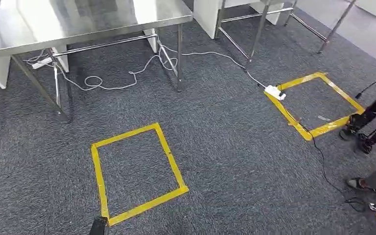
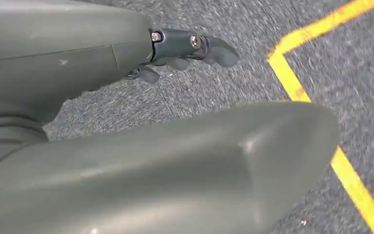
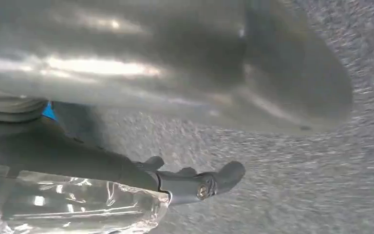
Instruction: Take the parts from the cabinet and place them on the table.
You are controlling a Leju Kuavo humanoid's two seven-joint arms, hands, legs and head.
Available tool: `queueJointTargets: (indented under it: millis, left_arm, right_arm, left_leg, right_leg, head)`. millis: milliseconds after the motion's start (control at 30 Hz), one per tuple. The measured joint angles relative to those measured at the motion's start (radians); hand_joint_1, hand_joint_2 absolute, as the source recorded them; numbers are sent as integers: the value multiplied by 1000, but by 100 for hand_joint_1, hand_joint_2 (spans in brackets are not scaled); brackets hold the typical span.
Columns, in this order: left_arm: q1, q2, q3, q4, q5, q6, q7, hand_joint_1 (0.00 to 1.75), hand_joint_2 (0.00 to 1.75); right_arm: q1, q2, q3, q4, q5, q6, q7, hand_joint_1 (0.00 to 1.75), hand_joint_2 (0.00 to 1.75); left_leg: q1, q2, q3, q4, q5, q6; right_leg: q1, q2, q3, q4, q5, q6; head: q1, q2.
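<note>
I am facing the steel table [image 1: 78, 22] at eleven o'clock. My right hand [image 3: 141, 170] is holding nothing; my left hand [image 2: 175, 48] is hanging empty, fingers loosely apart. I should be keeping my hands open while approaching.

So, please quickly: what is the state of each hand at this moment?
Left hand: holds nothing, fingers apart, open over the carpet.
Right hand: holds nothing.
</note>
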Motion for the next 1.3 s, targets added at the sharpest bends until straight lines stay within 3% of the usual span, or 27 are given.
queueJointTargets:
  millis: [67,100,133,167,200,267,300,367,433,467,500,567,600,633,667,733,767,800,833,867,933,1000,1033,1100,1133,1167,1300]
  left_arm:
    - [-1,-1,0,0,0,-1,1,0,0]
    - [-2,-1,0,0,0,-1,1,0,0]
    - [-3,0,0,0,0,-2,1,0,0]
    - [-4,0,0,0,0,-2,0,0,0]
    - [-5,1,0,0,0,-2,1,0,0]
    - [-8,-3,0,0,0,-2,3,0,0]
    - [-9,-3,0,-1,0,-2,3,0,0]
    - [-10,-2,0,0,-2,-2,3,0,0]
    - [-6,-2,0,0,-2,-2,6,0,0]
    - [-5,-2,0,0,-3,-3,6,0,0]
    - [-5,-2,0,0,-3,-4,7,0,0]
    - [-5,-2,0,0,-5,-6,7,0,0]
    - [-5,-1,0,0,-6,-6,7,0,0]
    - [-5,0,0,0,-7,-6,7,0,0]
    - [-5,1,0,0,-8,-7,7,0,0]
    - [-6,2,-1,0,-11,-9,8,0,0]
    - [-8,1,-2,0,-11,-10,9,0,0]
    - [-8,-1,-3,0,-12,-10,10,0,0]
    - [-11,-1,-3,0,-12,-10,10,0,0]
    - [-11,-1,-5,0,-12,-11,10,0,0]
    - [-9,0,-6,0,-12,-11,13,0,0]
    - [-9,0,-8,0,-12,-11,14,0,0]
    - [-10,0,-8,0,-12,-11,14,0,0]
    - [-11,0,-8,0,-12,-11,14,0,0]
    - [-12,0,-9,0,-12,-11,14,0,0]
    - [-12,1,-9,0,-12,-11,15,0,0]
    - [-18,-2,-10,0,-12,-12,16,0,0]
  right_arm:
    - [1,-1,0,0,-1,0,0,0,0]
    - [-1,-3,0,0,-1,0,0,0,0]
    - [-4,-1,0,0,-1,0,0,0,0]
    - [-7,-2,-1,0,-1,1,0,0,0]
    - [-7,-1,-1,0,-1,1,0,0,0]
    - [-3,-3,-3,0,-1,1,0,0,0]
    - [-3,-3,-6,0,-1,1,0,0,0]
    - [-4,-1,-7,0,-1,1,2,0,0]
    - [-6,-1,-10,0,-1,1,2,0,0]
    - [-5,-1,-13,0,-2,2,2,0,0]
    - [-2,-1,-15,0,-5,2,2,0,0]
    - [0,0,-16,0,-5,2,2,0,0]
    - [-1,0,-16,0,-5,3,2,0,0]
    - [-1,2,-16,0,-6,3,2,0,0]
    - [-6,2,-16,0,-6,4,2,0,0]
    - [-4,2,-16,0,-8,10,2,0,0]
    - [1,2,-17,0,-10,12,2,0,0]
    - [3,-1,-19,0,-10,14,2,0,0]
    - [6,2,-19,0,-11,17,2,0,0]
    - [3,2,-19,0,-12,17,2,0,0]
    - [-5,2,-19,0,-12,17,2,0,0]
    - [-1,2,-21,0,-13,17,2,0,0]
    - [2,2,-22,1,-13,17,2,0,0]
    - [3,1,-23,1,-13,17,3,0,0]
    - [1,1,-23,1,-13,17,3,0,0]
    - [-4,2,-23,1,-13,19,3,0,0]
    - [1,0,-24,1,-14,20,3,0,0]
  left_leg:
    - [0,26,2,0,0,-1]
    - [0,37,4,1,0,-4]
    - [-6,46,7,1,-1,-10]
    - [-11,58,8,2,-5,-18]
    - [-12,66,10,2,-6,-24]
    - [-8,86,16,-2,-4,-34]
    - [-2,82,8,2,-19,-42]
    - [2,-16,-26,96,-85,-48]
    - [3,-50,-95,259,-160,-50]
    - [3,-53,-121,312,-172,-52]
    - [3,-54,-124,315,-159,-51]
    - [6,-59,-77,208,-82,-48]
    - [9,-80,-34,114,-32,-45]
    - [15,-137,-8,49,-9,-41]
    - [17,-150,4,24,-20,-41]
    - [8,-129,-2,26,-25,-37]
    - [4,-114,-2,23,-20,-28]
    - [12,-98,8,9,-10,-16]
    - [10,-85,8,4,-5,-10]
    - [9,-73,6,4,-4,-4]
    - [4,-35,3,4,-4,-3]
    - [3,-5,0,5,-4,-4]
    - [4,10,0,5,-5,-4]
    - [5,36,3,5,-6,-8]
    - [1,46,8,6,-8,-14]
    - [-8,57,11,8,-14,-24]
    - [-3,100,26,4,-21,-45]
  right_leg:
    - [-2,-17,94,-156,59,20]
    - [-5,-46,152,-256,89,26]
    - [-2,-94,175,-312,92,16]
    - [12,-88,174,-312,101,9]
    - [7,-73,169,-309,103,-3]
    - [12,-49,161,-310,106,-14]
    - [-9,-37,175,-318,115,-27]
    - [-9,-19,168,-317,124,-42]
    - [-4,6,163,-317,128,-48]
    - [-2,21,162,-316,128,-48]
    - [-1,35,163,-316,128,-47]
    - [-2,63,164,-312,128,-47]
    - [-2,80,165,-308,128,-46]
    - [-3,92,160,-303,128,-46]
    - [12,104,150,-291,124,-39]
    - [4,126,134,-297,134,-21]
    - [0,141,126,-303,141,-11]
    - [7,134,119,-297,140,-7]
    - [6,69,109,-275,128,-8]
    - [7,29,85,-231,98,-13]
    - [2,4,3,-65,20,-18]
    - [-2,1,-37,29,-3,-6]
    - [-4,-1,-14,-5,12,5]
    - [-9,-27,90,-182,71,26]
    - [-12,-82,144,-271,93,30]
    - [0,-125,154,-294,103,20]
    - [7,-65,143,-295,115,-12]
  head:
    - [2,0]
    - [2,0]
    - [4,0]
    - [3,0]
    - [-1,0]
    - [0,0]
    - [2,0]
    - [-7,0]
    - [-10,0]
    - [-10,0]
    - [-9,0]
    - [-10,0]
    - [-10,0]
    - [-10,0]
    - [-8,0]
    - [-9,0]
    - [-10,0]
    - [-8,0]
    - [-8,0]
    - [-4,0]
    - [-3,0]
    - [-2,0]
    - [-2,0]
    - [-1,0]
    - [0,0]
    - [4,0]
    - [-6,0]
